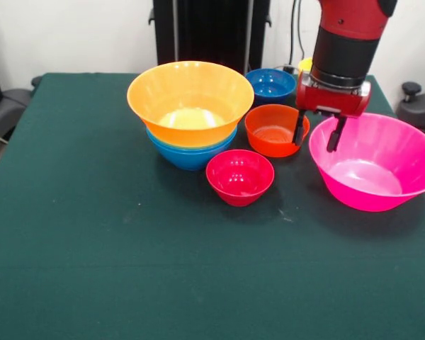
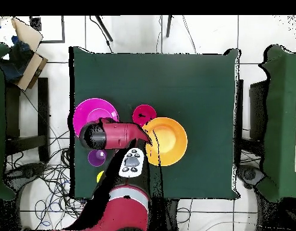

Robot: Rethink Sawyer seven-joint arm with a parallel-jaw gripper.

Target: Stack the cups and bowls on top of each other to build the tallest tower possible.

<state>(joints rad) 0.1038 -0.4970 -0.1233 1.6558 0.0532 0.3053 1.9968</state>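
Gripper [image 1: 316,133]: fingers spread apart, grasping nothing; left finger hangs just in front of the orange-red bowl's right edge, right finger over the pink bowl's near-left rim.
Arm [image 2: 111,133]: enters at upper right of the front view; in the overhead view it lies across centre-left.
Tower [image 1: 190,113]: upper centre of the front view; large orange bowl [image 1: 190,95] nested in light blue bowls [image 1: 190,152].
Pink bowl [image 1: 377,161]: right of frame, standing alone on the green table [image 1: 127,269].
Orange-red bowl [image 1: 273,129]: between tower and pink bowl.
Crimson bowl [image 1: 240,176]: centre, just below the tower.
Dark blue bowl [image 1: 270,83]: top centre, behind the orange-red bowl.
Cups: purple cup [image 2: 97,157] and yellow cup [image 2: 100,176] at lower left of the overhead view.
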